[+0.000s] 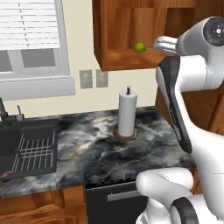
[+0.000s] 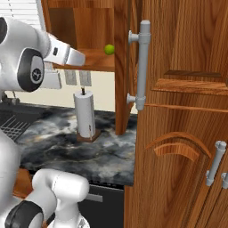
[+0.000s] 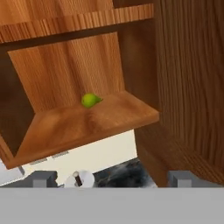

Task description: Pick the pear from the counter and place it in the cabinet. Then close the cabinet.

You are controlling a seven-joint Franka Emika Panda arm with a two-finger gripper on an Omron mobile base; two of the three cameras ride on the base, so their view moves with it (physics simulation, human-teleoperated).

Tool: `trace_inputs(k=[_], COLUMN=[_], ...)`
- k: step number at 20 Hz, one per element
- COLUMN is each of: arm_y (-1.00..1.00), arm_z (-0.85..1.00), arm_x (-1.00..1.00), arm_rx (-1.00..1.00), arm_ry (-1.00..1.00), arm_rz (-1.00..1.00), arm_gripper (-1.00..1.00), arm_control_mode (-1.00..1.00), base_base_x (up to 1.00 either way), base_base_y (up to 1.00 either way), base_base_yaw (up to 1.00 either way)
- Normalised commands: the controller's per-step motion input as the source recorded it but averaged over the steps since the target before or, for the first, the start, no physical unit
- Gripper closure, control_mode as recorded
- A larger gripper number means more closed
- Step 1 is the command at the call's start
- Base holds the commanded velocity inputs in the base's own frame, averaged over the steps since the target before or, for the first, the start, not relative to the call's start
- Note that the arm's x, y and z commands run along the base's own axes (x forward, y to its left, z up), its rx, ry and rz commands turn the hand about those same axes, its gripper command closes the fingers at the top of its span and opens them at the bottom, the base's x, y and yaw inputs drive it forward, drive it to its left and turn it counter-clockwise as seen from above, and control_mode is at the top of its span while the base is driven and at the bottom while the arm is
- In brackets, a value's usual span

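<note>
One pear (image 3: 89, 100) lies on the cabinet (image 3: 92, 122) shelf; end effector (image 3: 113, 178) fingers apart, empty.

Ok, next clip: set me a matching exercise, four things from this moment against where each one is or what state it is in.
Things:
1. pear
2. paper towel roll
3. cabinet door
4. gripper

Places or states:
A. standing on the counter
B. swung open
C. lying on the cabinet shelf
D. empty, pulled back from the shelf

Pairs: 1-C, 2-A, 3-B, 4-D
</note>
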Motion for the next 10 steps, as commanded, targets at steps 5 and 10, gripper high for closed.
trace_inputs(k=[5,10], arm_y=[0.00,-0.12], arm_z=[-0.01,0.01], arm_x=[-1.00,-1.00], arm_rx=[0.02,0.09], arm_ry=[-0.12,-0.07], arm_rz=[0.00,-0.02], arm_gripper=[-1.00,-1.00], arm_control_mode=[-1.00,-1.00], base_base_x=[0.00,0.00], base_base_y=[0.00,0.00], base_base_yaw=[0.00,0.00])
